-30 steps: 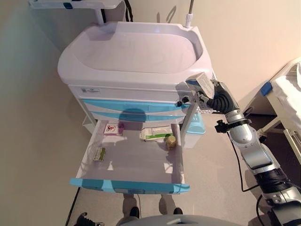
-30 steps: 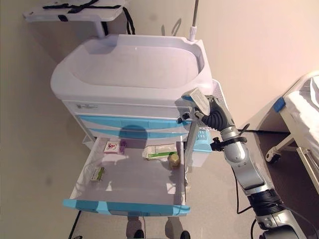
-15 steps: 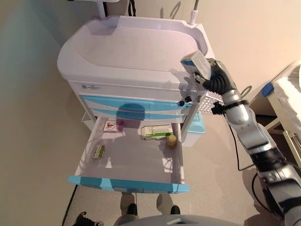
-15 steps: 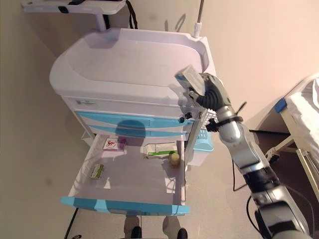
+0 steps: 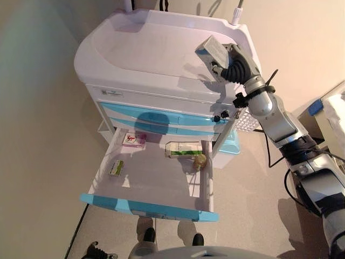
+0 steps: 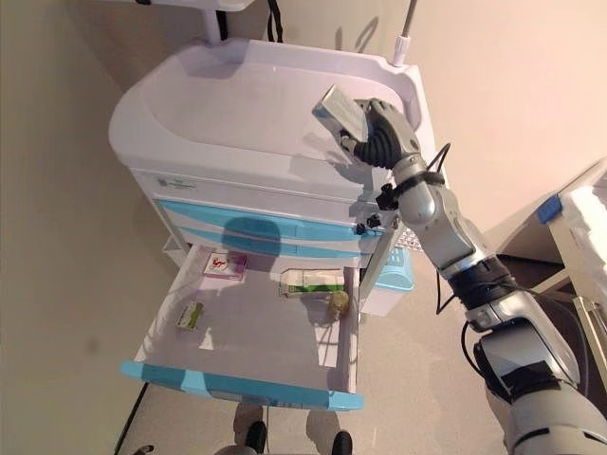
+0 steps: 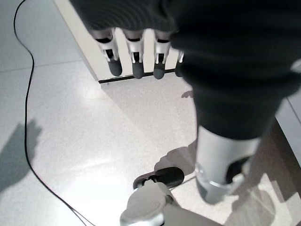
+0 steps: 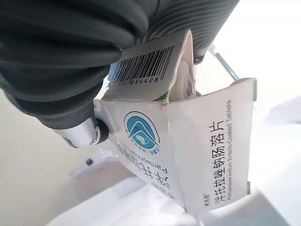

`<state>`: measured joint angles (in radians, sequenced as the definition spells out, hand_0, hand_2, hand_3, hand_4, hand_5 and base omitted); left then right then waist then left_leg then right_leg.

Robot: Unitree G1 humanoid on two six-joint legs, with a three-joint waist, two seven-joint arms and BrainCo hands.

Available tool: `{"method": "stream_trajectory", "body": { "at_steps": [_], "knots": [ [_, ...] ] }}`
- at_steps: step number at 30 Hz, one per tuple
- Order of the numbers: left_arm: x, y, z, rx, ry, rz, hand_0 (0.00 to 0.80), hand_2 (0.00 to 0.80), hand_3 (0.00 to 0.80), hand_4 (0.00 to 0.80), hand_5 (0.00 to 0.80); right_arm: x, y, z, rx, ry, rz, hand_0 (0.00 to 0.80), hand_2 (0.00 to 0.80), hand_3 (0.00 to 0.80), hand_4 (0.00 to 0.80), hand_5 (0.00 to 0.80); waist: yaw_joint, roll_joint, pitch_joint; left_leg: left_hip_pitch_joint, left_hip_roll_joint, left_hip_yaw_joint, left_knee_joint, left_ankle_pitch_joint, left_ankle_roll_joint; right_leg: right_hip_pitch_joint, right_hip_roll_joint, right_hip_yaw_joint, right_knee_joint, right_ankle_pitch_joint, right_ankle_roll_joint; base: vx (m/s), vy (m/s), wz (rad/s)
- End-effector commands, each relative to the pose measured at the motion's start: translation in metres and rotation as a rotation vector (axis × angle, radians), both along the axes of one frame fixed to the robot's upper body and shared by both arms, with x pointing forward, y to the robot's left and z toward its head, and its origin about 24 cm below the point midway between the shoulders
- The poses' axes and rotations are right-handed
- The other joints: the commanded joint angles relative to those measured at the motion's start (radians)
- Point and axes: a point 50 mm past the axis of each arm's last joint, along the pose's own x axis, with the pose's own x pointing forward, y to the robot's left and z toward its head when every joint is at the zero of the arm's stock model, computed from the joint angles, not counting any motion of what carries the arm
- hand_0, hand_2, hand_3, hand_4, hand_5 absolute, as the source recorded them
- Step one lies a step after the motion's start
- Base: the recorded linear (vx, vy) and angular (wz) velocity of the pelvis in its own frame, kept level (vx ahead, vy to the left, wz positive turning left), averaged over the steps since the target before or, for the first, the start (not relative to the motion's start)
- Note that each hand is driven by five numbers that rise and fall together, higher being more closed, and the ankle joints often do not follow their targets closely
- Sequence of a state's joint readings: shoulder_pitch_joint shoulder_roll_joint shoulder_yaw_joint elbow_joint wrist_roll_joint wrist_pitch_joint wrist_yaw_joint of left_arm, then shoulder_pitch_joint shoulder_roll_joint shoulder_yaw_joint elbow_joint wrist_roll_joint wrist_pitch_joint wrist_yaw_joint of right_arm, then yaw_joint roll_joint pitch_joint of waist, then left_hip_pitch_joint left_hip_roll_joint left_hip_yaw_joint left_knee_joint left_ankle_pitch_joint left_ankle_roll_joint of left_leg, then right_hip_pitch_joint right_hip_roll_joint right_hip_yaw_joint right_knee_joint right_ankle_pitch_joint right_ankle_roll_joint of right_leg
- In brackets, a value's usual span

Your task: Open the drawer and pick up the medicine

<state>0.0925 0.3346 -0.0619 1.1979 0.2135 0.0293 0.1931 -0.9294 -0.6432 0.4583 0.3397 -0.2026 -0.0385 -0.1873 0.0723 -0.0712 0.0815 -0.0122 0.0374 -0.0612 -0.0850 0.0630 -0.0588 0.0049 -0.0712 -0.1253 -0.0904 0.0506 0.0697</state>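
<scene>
The cart's bottom drawer (image 5: pixel 148 206) stands pulled out, with a light-blue front. My right hand (image 5: pixel 233 62) is shut on a white and blue medicine box (image 5: pixel 209 51), held in the air over the right side of the cart top (image 5: pixel 151 48). In the right wrist view the box (image 8: pixel 188 155) fills the picture, clamped under the dark cover. In the drawer lie a pink and white box (image 5: pixel 133 140), a green and white box (image 5: pixel 183 149), a small green box (image 5: pixel 115 168) and a small bottle (image 5: pixel 200 160). My left hand (image 7: pixel 134 56) hangs by the floor, fingers relaxed, holding nothing.
Two shut light-blue drawers (image 5: pixel 161 118) sit above the open one. A white mesh basket (image 5: pixel 245 118) and a blue bin (image 5: pixel 232 143) hang on the cart's right side. A bed (image 5: pixel 331 108) stands at the far right. My own feet (image 5: pixel 148 236) show below the drawer front.
My right hand has carried the medicine box up from beside the cart's right edge and leftward over the cart top. The camera has shifted a little.
</scene>
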Motion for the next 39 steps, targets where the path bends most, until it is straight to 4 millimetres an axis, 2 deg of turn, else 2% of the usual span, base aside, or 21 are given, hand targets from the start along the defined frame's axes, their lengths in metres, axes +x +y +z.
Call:
{"method": "stream_trajectory", "body": {
  "at_steps": [1,15,21,27,29,39],
  "knots": [
    [0.004,0.024,0.009,0.082,0.014,-0.014,0.0,0.0,0.0,0.0,0.0,0.006,0.006,0.03,-0.008,-0.086,-0.007,0.8,0.8,0.8,0.8,0.8,0.024,-0.047,-0.031,-0.039,-0.042,-0.014,0.061,-0.062,0.036,-0.048,-0.02,-0.015,0.05,0.011,0.059,0.0,0.0,0.0],
    [0.01,0.033,0.015,0.119,-0.005,-0.009,0.0,0.0,0.0,0.0,0.0,0.032,0.01,0.06,-0.181,-0.083,-0.145,0.8,0.8,0.8,0.8,0.8,0.046,-0.068,0.0,-0.081,-0.05,-0.03,0.074,-0.051,0.033,-0.076,-0.022,-0.03,0.053,0.018,0.062,-0.004,0.0,0.04],
    [0.015,0.033,0.015,0.121,-0.018,-0.016,0.0,0.0,0.0,0.0,0.0,0.041,0.009,0.061,-0.245,-0.057,-0.208,0.8,0.8,0.8,0.8,0.8,0.057,-0.076,0.01,-0.093,-0.052,-0.043,0.076,-0.047,0.033,-0.082,-0.024,-0.037,0.053,0.018,0.064,0.002,0.0,0.02],
    [0.02,0.034,0.017,0.127,-0.032,-0.027,0.0,0.0,0.0,0.0,0.0,0.047,0.009,0.058,-0.306,-0.025,-0.251,0.8,0.8,0.8,0.8,0.8,0.064,-0.076,0.013,-0.101,-0.055,-0.053,0.074,-0.044,0.031,-0.086,-0.025,-0.042,0.053,0.019,0.064,0.002,0.0,0.11],
    [0.021,0.033,0.017,0.13,-0.031,-0.033,0.0,0.0,0.0,0.0,0.0,0.05,0.014,0.053,-0.334,-0.005,-0.253,0.8,0.8,0.8,0.8,0.8,0.069,-0.076,0.015,-0.103,-0.057,-0.061,0.072,-0.041,0.031,-0.087,-0.026,-0.047,0.052,0.02,0.064,-0.002,0.005,0.06],
    [0.021,0.032,0.016,0.123,-0.024,-0.042,0.0,0.0,0.0,0.0,0.0,0.056,0.015,0.04,-0.391,0.048,-0.281,0.8,0.8,0.8,0.8,0.8,0.08,-0.077,0.015,-0.104,-0.057,-0.071,0.066,-0.035,0.029,-0.087,-0.026,-0.055,0.05,0.022,0.064,0.0,0.0,0.0]
  ]
}}
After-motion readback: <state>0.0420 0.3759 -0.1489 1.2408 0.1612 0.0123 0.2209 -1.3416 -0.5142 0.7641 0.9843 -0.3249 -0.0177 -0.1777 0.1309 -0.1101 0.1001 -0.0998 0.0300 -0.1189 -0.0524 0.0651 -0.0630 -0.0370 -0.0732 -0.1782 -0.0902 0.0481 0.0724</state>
